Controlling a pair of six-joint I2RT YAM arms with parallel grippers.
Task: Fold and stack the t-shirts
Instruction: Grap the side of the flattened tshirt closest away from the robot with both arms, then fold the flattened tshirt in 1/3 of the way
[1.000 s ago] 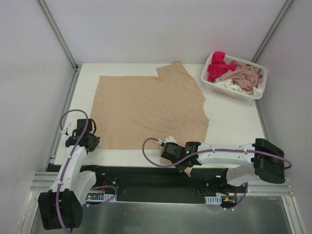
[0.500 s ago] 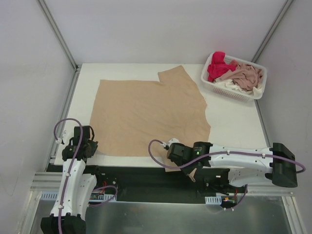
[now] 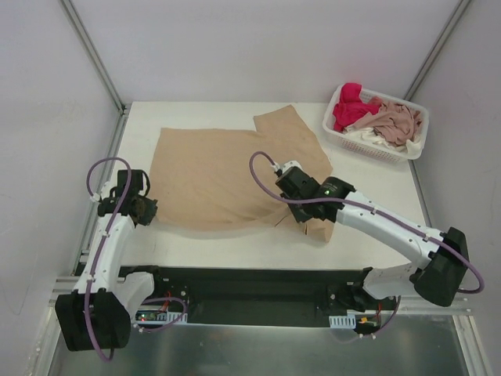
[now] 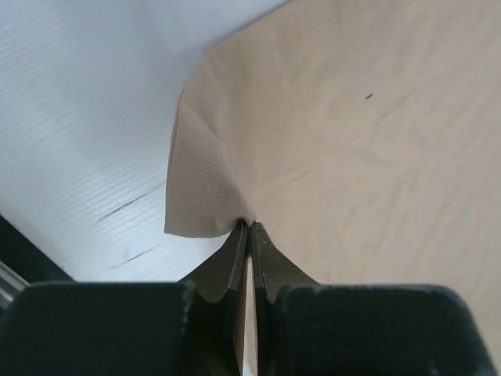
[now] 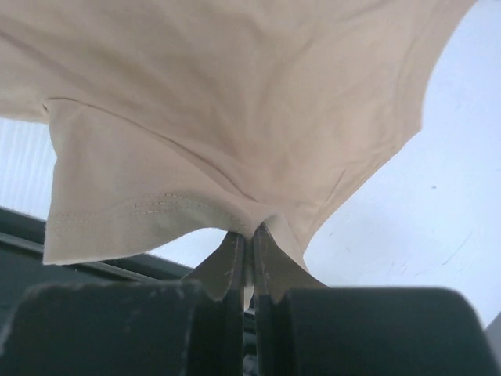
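Note:
A large tan-beige t-shirt lies spread over the white table. My left gripper is shut on its near-left hem corner, and the left wrist view has the cloth pinched at the fingertips. My right gripper is shut on the near-right hem and holds it up off the table. From the right wrist, the stitched hem drapes from the closed tips. More t-shirts, red-pink, dusty pink and white, sit crumpled in the basket.
The white lattice basket stands at the far right corner of the table. The table's near edge drops to a black frame between the arm bases. Grey walls close in on both sides.
Both grippers have carried the shirt's near hem from the table's near edge toward the far side. The right one rose and moved furthest. Both stayed shut.

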